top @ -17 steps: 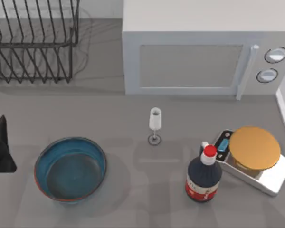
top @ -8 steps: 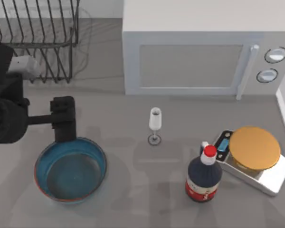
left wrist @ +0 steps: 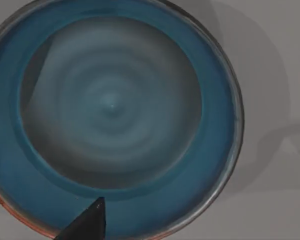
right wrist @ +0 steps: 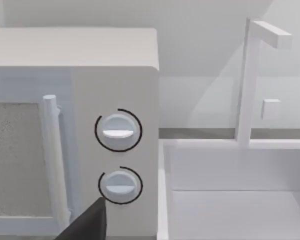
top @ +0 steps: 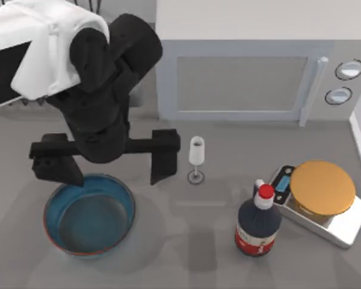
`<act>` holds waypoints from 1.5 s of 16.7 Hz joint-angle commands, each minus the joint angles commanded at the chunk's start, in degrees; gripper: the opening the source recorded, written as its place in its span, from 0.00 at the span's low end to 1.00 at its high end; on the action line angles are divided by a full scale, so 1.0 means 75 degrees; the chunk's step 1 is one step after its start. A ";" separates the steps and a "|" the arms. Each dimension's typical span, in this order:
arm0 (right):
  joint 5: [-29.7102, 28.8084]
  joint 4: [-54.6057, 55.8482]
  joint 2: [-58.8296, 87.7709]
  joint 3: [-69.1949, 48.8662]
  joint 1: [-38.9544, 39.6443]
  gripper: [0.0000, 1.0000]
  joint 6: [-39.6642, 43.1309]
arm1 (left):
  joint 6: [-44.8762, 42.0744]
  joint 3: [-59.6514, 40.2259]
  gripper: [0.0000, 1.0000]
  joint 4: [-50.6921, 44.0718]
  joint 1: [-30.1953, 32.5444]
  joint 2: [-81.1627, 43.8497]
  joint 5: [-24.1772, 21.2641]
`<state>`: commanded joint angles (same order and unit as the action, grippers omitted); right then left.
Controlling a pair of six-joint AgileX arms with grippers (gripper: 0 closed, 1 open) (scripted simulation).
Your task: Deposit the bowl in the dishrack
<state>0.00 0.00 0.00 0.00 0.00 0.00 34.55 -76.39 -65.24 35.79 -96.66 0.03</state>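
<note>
- Left gripper (top: 108, 165): positioned over the far rim of the bowl, at the table's left-front area. Fingers spread wide apart, holding nothing; one finger (top: 54, 168) sits over the bowl's far-left rim, the other (top: 163, 159) stands beyond the bowl's right side, near the wine glass.
- Bowl (top: 89, 214): upright on the table (top: 186, 253), front left. The left wrist view looks straight down into the bowl (left wrist: 112, 112): blue wall, greyish bottom, a reddish rim edge visible. One dark fingertip (left wrist: 87, 225) shows at the frame's edge over the blue wall.
- Dishrack (top: 6, 102): back-left corner, largely covered by the left arm; a few black wires are visible. Well apart from the bowl.
- Wine glass (top: 196, 158): upright at table centre, just beside the right-hand finger.
- Microwave (top: 253, 66): back centre to right, door closed.
- Bottle (top: 259, 223): dark, red-capped, upright, front right, touching or just beside the scale (top: 322, 198).
- Right gripper: state cannot be told; the right wrist view faces the microwave's two knobs (right wrist: 118, 131).
</note>
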 joint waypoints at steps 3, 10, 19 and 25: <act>0.0000 0.0000 0.0000 0.0000 0.0000 1.00 0.0000 | 0.0272 -0.0637 1.00 -0.0473 0.0284 -0.0698 -0.0007; 0.0000 0.0000 0.0000 0.0000 0.0000 1.00 0.0000 | 0.0299 -0.0688 1.00 -0.0495 0.0288 -0.0776 -0.0009; 0.0000 0.0000 0.0000 0.0000 0.0000 1.00 0.0000 | 0.0269 0.1113 1.00 0.2158 0.0294 -0.1586 -0.0012; 0.0000 0.0000 0.0000 0.0000 0.0000 1.00 0.0000 | 0.0273 0.1294 0.92 0.2383 0.0301 -0.1685 -0.0012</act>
<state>0.00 0.00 0.00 0.00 0.00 0.00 36.60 -66.68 -47.37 38.04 -109.30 -0.07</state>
